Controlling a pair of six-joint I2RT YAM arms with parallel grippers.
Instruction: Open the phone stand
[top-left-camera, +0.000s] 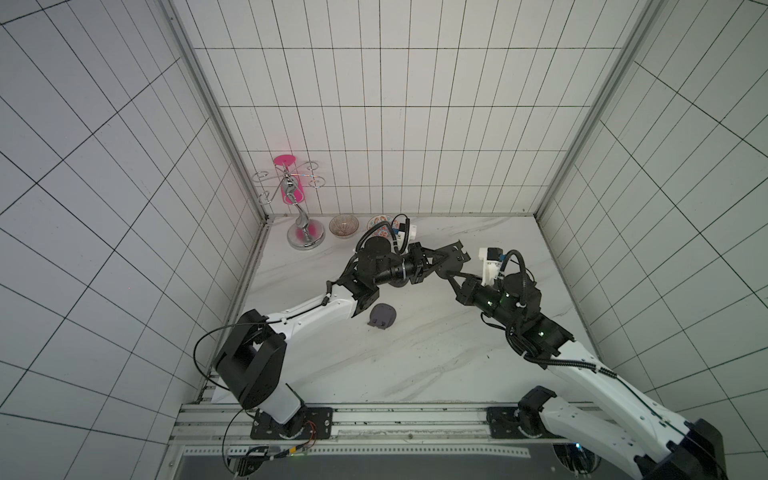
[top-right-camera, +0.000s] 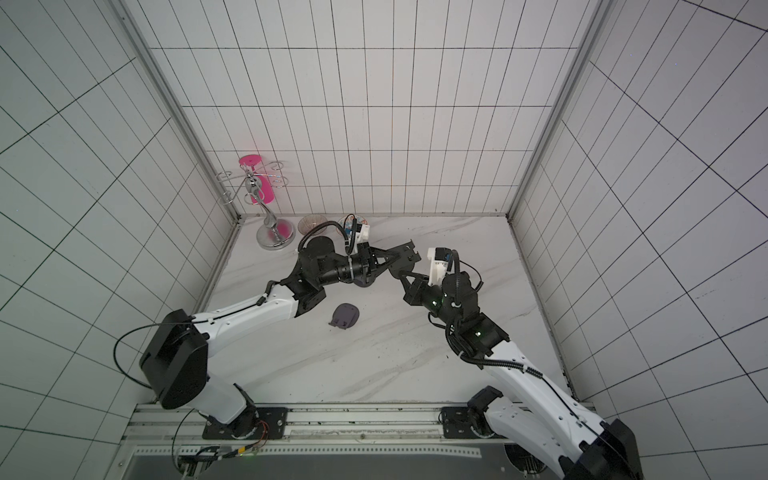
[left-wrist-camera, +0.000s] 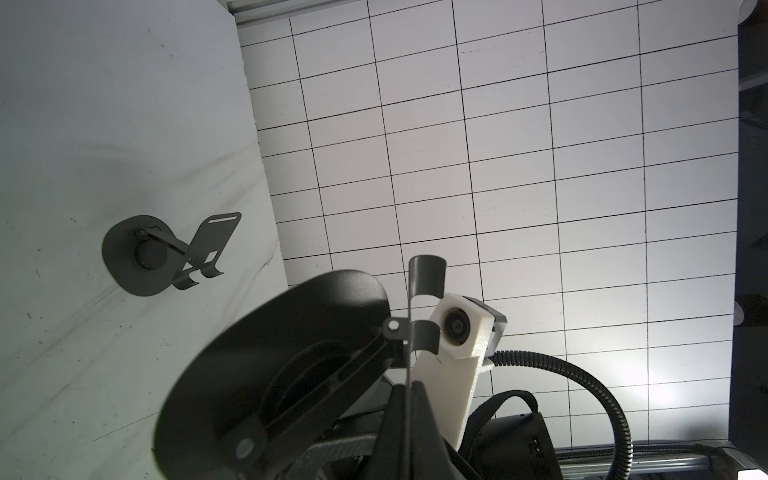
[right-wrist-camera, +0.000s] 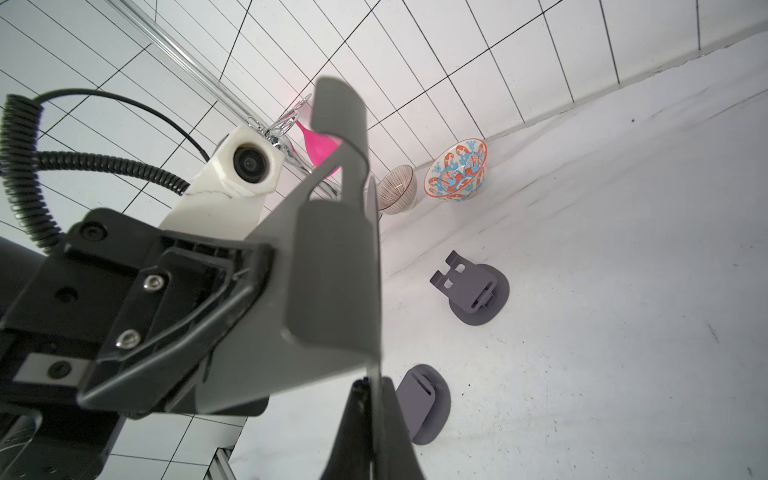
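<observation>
Dark metal phone stand (top-left-camera: 457, 257), held clear above desk (top-left-camera: 415, 365) between both arms: left end effector (top-left-camera: 435, 262) and right end effector (top-left-camera: 449, 274) each clamped on its thin sheet edges. Could slip from either narrow pinch while prying hinge, dropping near spare stand (top-left-camera: 382, 316).

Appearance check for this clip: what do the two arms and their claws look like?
The left arm and right arm match: white shell links, black joint housings. The left claw and right claw are black and tapered. Each wrist carries a white camera block fed by a ribbed black cable. Small green lights dot the right arm.
</observation>
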